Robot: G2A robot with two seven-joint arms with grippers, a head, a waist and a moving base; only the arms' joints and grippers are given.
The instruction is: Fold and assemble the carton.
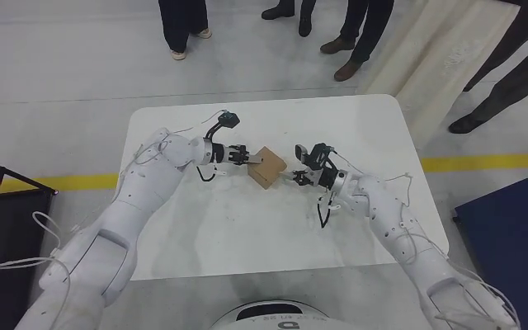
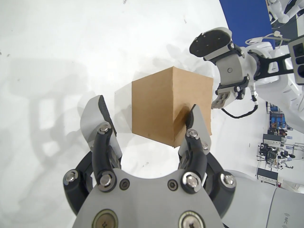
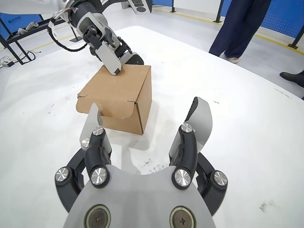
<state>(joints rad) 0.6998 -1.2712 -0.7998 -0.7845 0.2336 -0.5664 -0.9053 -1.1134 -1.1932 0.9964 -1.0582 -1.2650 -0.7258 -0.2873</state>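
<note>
While the carton [image 1: 268, 166] sits mid-worktop [image 1: 247, 239], the left hand [image 1: 245, 155] and right hand [image 1: 295, 167] flank it.
Left wrist view: left hand spreads wide, one fingertip [image 2: 191, 117] pressing the carton's top face. Right wrist view: right hand gapes wide, one finger [image 3: 92, 117] at the loose flap [image 3: 111, 106].

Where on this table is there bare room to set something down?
Bare table lies on the robot's side of the carton, and along the far edge beyond it. The middle is crowded: the left gripper and right gripper flank the carton.
</note>
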